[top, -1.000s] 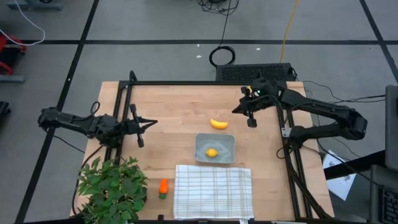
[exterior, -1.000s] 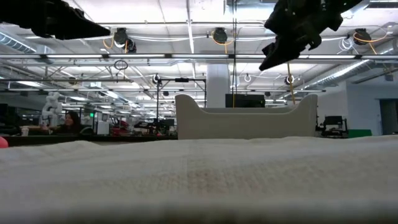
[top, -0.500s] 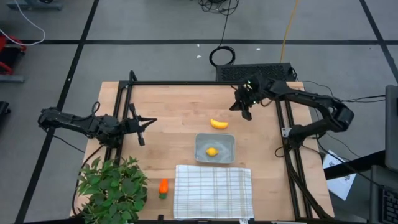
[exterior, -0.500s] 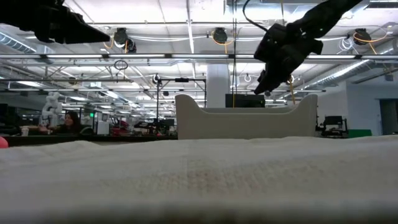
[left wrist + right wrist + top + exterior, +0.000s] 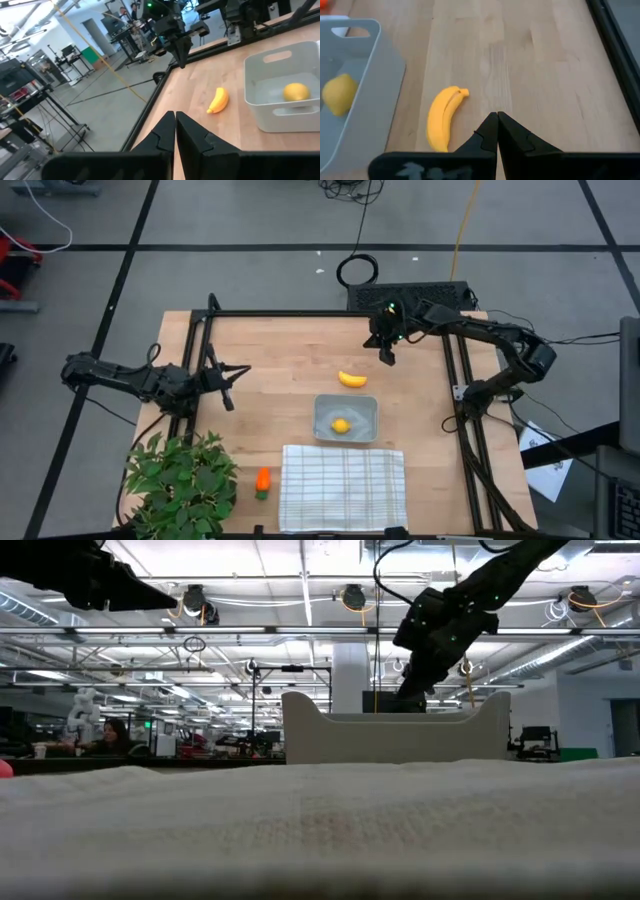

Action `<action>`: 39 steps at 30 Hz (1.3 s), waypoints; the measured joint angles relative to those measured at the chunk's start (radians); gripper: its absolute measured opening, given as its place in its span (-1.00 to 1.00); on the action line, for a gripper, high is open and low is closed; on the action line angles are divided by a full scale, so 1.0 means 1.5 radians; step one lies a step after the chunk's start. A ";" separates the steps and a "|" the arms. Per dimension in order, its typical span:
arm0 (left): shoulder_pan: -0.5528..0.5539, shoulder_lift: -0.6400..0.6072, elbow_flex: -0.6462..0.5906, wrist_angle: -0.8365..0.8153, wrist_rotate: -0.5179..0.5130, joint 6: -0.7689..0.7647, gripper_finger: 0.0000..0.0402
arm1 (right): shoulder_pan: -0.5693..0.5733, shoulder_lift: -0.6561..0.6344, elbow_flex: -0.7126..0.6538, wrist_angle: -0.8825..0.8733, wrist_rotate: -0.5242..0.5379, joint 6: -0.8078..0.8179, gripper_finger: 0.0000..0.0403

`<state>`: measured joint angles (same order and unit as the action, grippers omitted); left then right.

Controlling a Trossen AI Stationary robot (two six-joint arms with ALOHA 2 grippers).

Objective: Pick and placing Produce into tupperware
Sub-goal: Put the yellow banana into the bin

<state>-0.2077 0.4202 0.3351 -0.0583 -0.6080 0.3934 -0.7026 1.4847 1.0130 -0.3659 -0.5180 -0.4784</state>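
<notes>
Overhead and both wrist views share banana (image 5: 351, 378).

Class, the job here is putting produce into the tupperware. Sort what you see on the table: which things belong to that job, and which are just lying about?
Belonging to the job:
- banana, on the bare wood
- lemon, already in the tupperware
- carrot, beside the cloth
- right tool, shut, near the banana
- left tool, shut, waiting at the left edge

Just lying about:
- leafy plant
- checked cloth
</notes>
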 joint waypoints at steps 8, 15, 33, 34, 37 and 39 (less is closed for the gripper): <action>0.004 0.000 0.000 -0.017 -0.002 -0.008 -0.96 | 0.013 0.055 -0.003 0.034 -0.001 -0.024 -0.74; 0.017 0.000 0.000 -0.016 -0.001 -0.010 -0.97 | 0.028 0.100 -0.004 0.028 -0.001 -0.102 -0.45; 0.023 0.000 0.000 -0.019 0.004 -0.030 -0.94 | 0.056 0.095 -0.026 0.025 -0.005 -0.101 0.26; 0.023 0.000 0.000 -0.019 0.004 -0.034 -0.93 | 0.060 0.095 -0.030 0.035 -0.005 -0.094 0.30; 0.023 0.000 0.000 -0.019 0.005 -0.042 -0.90 | 0.073 0.095 -0.044 0.047 -0.005 -0.090 0.35; 0.023 0.000 0.000 -0.019 0.005 -0.044 -0.90 | 0.081 0.095 -0.049 0.053 -0.005 -0.086 0.35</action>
<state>-0.1734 0.4202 0.3351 -0.0872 -0.6003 0.3269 -0.5814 1.6276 0.9396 -0.2863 -0.5251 -0.6066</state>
